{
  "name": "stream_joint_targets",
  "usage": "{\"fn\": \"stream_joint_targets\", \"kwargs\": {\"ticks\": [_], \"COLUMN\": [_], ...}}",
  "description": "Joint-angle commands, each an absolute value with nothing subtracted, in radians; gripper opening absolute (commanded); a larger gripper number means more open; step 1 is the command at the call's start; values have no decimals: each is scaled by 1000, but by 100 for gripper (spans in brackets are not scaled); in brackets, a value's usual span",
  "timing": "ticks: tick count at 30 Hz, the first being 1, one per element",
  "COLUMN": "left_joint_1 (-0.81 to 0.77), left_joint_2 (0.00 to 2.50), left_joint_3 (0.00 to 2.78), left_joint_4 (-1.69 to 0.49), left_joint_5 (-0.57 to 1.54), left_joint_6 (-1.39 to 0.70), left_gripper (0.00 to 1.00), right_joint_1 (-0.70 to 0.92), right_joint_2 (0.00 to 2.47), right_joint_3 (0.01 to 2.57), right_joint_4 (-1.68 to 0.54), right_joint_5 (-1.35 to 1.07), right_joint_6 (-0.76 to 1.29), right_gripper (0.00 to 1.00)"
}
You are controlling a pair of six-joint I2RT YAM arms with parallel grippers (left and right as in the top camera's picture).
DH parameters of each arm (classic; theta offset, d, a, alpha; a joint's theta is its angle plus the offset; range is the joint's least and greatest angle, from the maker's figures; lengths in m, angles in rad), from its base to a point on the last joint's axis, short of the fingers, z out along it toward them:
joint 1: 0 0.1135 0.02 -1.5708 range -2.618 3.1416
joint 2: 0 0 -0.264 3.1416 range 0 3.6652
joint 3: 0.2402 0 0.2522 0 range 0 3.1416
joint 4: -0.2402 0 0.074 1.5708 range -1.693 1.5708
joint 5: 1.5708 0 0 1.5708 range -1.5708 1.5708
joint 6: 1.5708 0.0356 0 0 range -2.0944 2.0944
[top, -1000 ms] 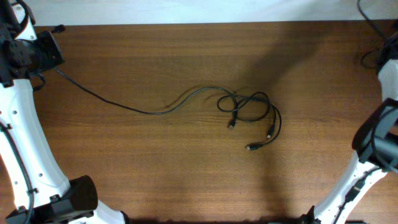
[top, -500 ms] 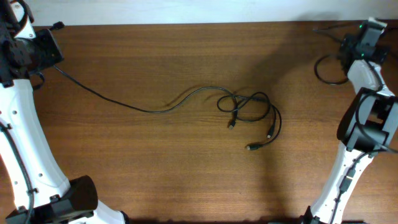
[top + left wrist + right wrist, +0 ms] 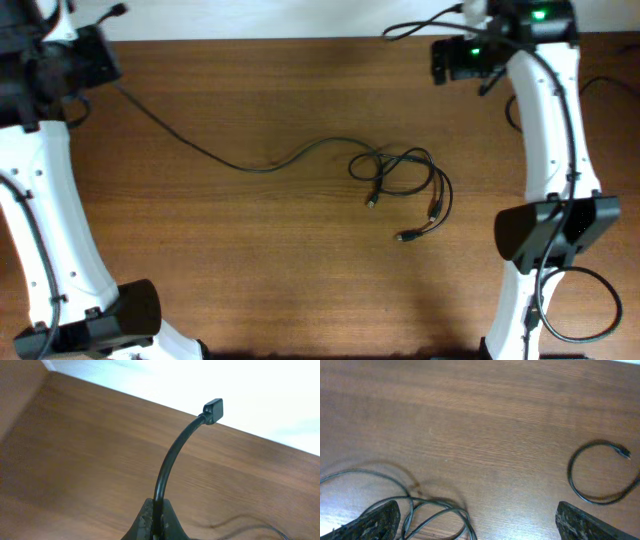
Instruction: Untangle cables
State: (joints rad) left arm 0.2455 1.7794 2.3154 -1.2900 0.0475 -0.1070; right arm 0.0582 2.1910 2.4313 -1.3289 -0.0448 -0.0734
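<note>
Thin black cables [image 3: 400,180] lie knotted in rounded loops at the middle of the wood-grain table [image 3: 250,260]. One strand snakes to the table's far-left corner, pinched by the left gripper [image 3: 157,510], its squared plug [image 3: 214,410] arching upward. Above the table's far side, the right gripper [image 3: 477,512] hangs spread wide.

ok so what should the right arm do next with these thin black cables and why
Probably lower the open right gripper onto the knotted loops and grip one. The left gripper is shut on the long thin black cable near its plug, so anchoring the knot might let it pull that strand free.
</note>
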Motion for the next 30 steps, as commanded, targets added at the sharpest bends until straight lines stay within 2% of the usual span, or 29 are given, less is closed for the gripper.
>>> {"fn": "stream_joint_targets", "kwargs": {"ticks": [1,3,5,6,7,8,9,10,11,13,16,23,27,29,30], "left_joint_1": [55,-42,-17,-5,4,8,12,16,16,16,19,19,19,19,19], "left_joint_2": [1886,1963,1969,1969,1969,1969,1969,1969,1969,1969,1969,1969,1969,1969,1969], "left_joint_3": [2324,2324,2325,2325,2325,2325,2325,2325,2325,2325,2325,2325,2325,2325,2325], "left_joint_4": [-1230,-1203,-1185,-1173,-1158,-1138,-1122,-1111,-1106,-1081,-1061,-1062,-1063,-1062,-1063], "left_joint_5": [153,115,109,109,109,108,108,108,108,108,47,-102,-183,-183,-183], "left_joint_6": [-119,-119,-119,-119,-119,-119,-118,-118,-119,-118,-115,-81,-74,-74,-75], "left_gripper": [0,0,0,0,0,0,0,0,0,0,0,0,0,0,0], "right_joint_1": [112,112,104,112,125,134,137,136,137,140,137,137,137,137,137], "right_joint_2": [2237,2238,2240,2240,2240,2240,2240,2240,2240,2240,2241,2251,2252,2252,2252], "right_joint_3": [2427,2423,2333,2265,2214,2163,2134,2101,2091,2084,2081,1906,1823,1817,1809], "right_joint_4": [-1331,-1359,-1347,-1395,-1489,-1560,-1558,-1566,-1596,-1637,-1603,-1169,-1088,-1087,-1079], "right_joint_5": [20,16,-109,-262,-372,-377,-304,-197,-284,-437,-445,-382,-374,-466,-491], "right_joint_6": [-214,-327,-210,-311,-562,-773,-805,-793,-849,-1113,-1249,-1287,-1286,-1275,-1275], "right_gripper": [99,99,99,99,99,95,99,99,99,99,99,99,99,99,4]}}
